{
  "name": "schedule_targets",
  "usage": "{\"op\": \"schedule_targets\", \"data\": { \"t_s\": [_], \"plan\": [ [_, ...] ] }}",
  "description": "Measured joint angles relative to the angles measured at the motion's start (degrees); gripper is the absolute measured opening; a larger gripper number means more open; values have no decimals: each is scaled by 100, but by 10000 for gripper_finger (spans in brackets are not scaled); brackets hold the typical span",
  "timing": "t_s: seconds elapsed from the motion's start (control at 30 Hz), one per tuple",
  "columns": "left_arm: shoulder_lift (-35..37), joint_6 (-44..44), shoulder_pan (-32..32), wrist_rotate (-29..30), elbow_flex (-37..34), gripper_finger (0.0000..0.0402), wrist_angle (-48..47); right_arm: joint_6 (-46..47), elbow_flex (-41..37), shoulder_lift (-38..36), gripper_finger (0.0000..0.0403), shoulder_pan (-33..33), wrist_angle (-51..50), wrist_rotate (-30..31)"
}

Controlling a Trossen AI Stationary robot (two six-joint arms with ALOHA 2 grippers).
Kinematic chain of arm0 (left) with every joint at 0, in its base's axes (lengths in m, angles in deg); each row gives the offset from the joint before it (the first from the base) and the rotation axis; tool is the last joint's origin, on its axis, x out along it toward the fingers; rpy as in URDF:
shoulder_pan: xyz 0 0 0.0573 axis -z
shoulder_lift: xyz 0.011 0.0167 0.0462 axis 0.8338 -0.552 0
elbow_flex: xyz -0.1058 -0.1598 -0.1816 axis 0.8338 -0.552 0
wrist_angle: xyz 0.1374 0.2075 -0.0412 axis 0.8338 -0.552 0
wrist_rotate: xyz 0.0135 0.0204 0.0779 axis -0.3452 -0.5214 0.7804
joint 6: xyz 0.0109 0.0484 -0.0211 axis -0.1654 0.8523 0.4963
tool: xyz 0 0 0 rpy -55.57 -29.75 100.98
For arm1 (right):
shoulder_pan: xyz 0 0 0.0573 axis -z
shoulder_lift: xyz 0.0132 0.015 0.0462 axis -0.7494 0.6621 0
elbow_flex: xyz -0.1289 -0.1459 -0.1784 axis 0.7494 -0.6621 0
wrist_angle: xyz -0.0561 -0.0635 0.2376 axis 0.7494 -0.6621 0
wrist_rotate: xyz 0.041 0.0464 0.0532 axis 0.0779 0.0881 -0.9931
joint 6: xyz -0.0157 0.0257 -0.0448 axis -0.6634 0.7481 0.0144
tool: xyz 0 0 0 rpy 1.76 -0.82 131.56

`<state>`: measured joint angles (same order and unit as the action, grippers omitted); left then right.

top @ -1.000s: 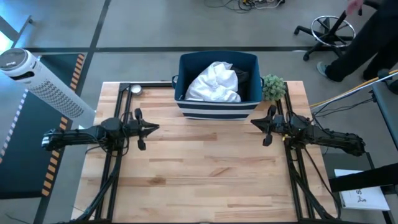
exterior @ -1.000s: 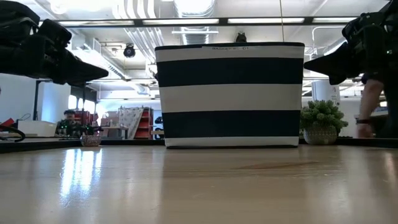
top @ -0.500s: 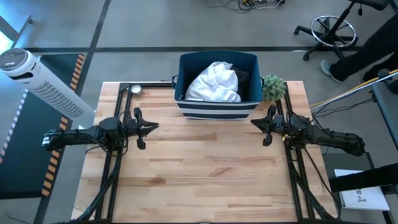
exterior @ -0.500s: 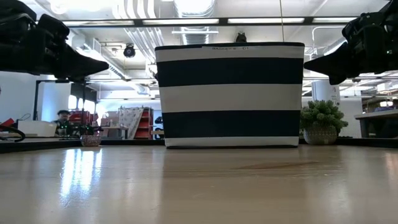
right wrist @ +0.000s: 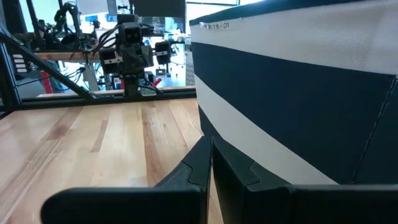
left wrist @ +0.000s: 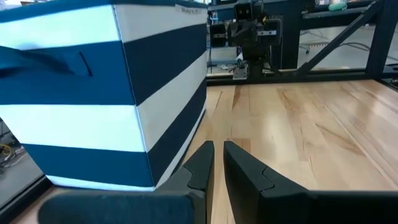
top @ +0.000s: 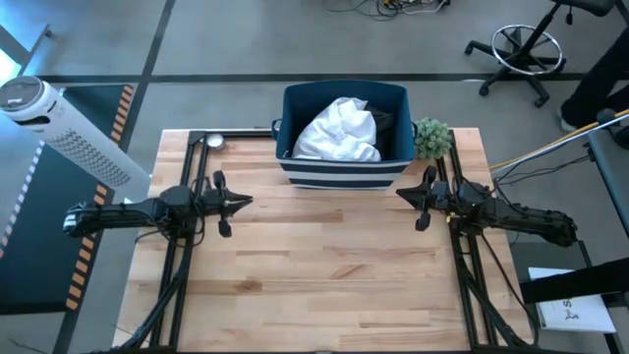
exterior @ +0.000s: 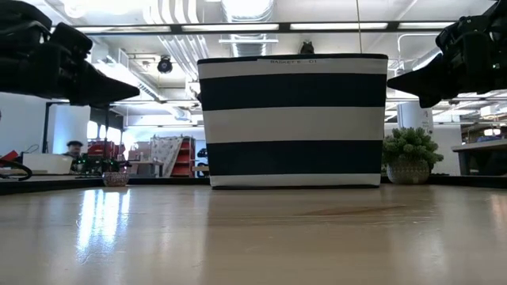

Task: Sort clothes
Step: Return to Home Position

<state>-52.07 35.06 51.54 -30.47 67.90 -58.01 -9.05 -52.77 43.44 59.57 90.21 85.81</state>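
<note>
A navy bin with white stripes [top: 344, 173] stands at the table's far middle. In it lie a large white garment [top: 339, 130] and, at its right, a dark grey one [top: 384, 120]; the smaller pieces do not show. My left gripper [top: 246, 201] hovers left of the bin, its fingers together but for a narrow slit [left wrist: 217, 149]. My right gripper [top: 399, 194] hovers at the bin's near right corner, shut and empty [right wrist: 210, 146]. Both point toward each other above the table.
A small green plant [top: 430, 138] stands right of the bin, just beyond my right gripper. A small round metal thing [top: 213, 141] lies at the far left corner. The bare wooden tabletop [top: 324, 265] stretches from the bin to the near edge.
My left gripper has bobbed slightly up and come back down. A person at the far right beyond the table has moved further right.
</note>
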Motion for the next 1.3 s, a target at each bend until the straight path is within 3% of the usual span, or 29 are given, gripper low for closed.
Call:
{"op": "schedule_targets", "data": {
  "t_s": [1.3],
  "plan": [
    [-936, -4, 0, -4, 9, 33, 0, -1, 0, 2, 0, -2, 2, 0]
  ]
}}
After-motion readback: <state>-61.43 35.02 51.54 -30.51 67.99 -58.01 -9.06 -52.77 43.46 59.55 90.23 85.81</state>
